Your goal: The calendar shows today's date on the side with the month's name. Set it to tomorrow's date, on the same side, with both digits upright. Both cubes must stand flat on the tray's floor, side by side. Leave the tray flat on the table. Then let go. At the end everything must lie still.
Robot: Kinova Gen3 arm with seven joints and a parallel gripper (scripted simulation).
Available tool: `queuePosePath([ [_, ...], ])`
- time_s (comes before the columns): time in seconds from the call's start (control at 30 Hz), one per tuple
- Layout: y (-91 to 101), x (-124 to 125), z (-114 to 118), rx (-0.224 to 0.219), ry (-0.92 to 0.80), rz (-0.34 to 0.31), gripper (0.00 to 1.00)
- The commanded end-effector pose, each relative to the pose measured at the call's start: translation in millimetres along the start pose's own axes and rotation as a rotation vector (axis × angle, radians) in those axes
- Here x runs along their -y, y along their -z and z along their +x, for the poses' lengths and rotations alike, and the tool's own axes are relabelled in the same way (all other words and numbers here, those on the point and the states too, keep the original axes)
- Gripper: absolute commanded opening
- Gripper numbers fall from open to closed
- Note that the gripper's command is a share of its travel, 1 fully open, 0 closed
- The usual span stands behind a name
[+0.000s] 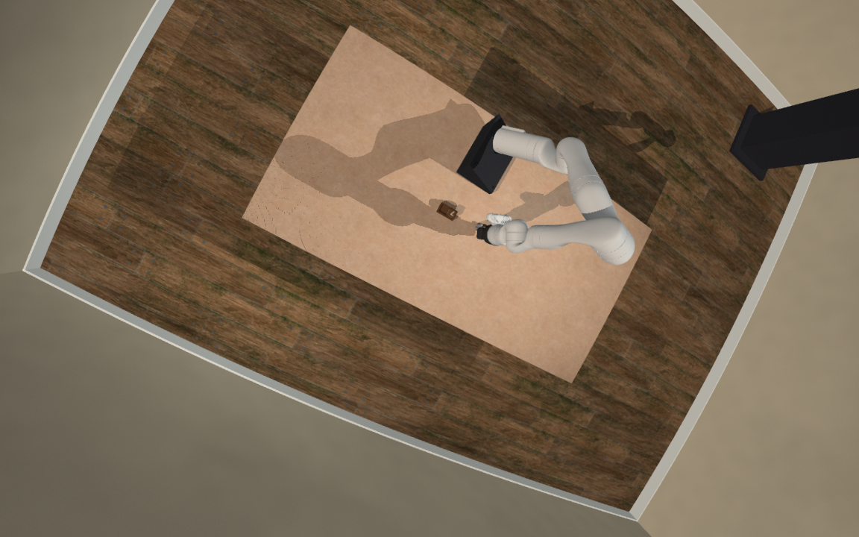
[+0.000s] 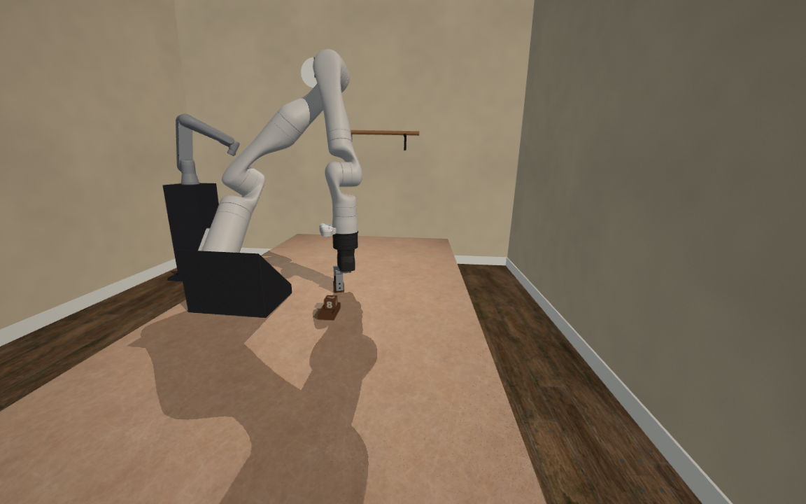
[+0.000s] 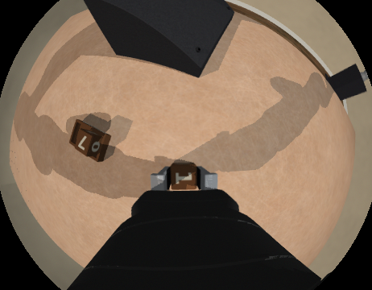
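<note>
My gripper [image 3: 183, 174] [image 2: 338, 287] [image 1: 481, 232] points straight down, low over the table [image 2: 431, 388]. A brown cube [image 3: 184, 176] with a white 1 on its top face sits between the fingers. The fingers stand slightly open around it and do not clamp it. The cube is hidden behind a finger in the exterior view. The small brown calendar tray [image 2: 332, 315] [image 1: 452, 219] lies flat on the table a short way off, to the left in the wrist view. One cube [image 2: 329, 303] [image 3: 89, 141] stands in it and shows an 8 toward the exterior camera.
The arm's black base block [image 2: 230, 281] [image 3: 159, 16] [image 1: 482, 156] stands on the table behind the tray. A second black stand with a grey camera arm [image 2: 189, 206] is at the back left. A wall shelf [image 2: 384, 132] hangs far behind.
</note>
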State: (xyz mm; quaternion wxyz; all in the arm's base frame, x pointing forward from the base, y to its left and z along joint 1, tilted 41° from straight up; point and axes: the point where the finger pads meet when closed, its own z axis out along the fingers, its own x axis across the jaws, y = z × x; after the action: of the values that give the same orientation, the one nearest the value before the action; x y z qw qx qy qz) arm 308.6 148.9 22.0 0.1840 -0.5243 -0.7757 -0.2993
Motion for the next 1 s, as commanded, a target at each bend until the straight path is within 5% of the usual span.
queuePosePath([
  [0.0,0.4,-0.3,-0.4,0.001,0.0,-0.001,0.69],
  [0.3,0.4,-0.3,-0.4,0.001,0.0,-0.001,0.87],
  [0.97,12.4,-0.3,-0.4,0.001,0.0,-0.001,0.87],
])
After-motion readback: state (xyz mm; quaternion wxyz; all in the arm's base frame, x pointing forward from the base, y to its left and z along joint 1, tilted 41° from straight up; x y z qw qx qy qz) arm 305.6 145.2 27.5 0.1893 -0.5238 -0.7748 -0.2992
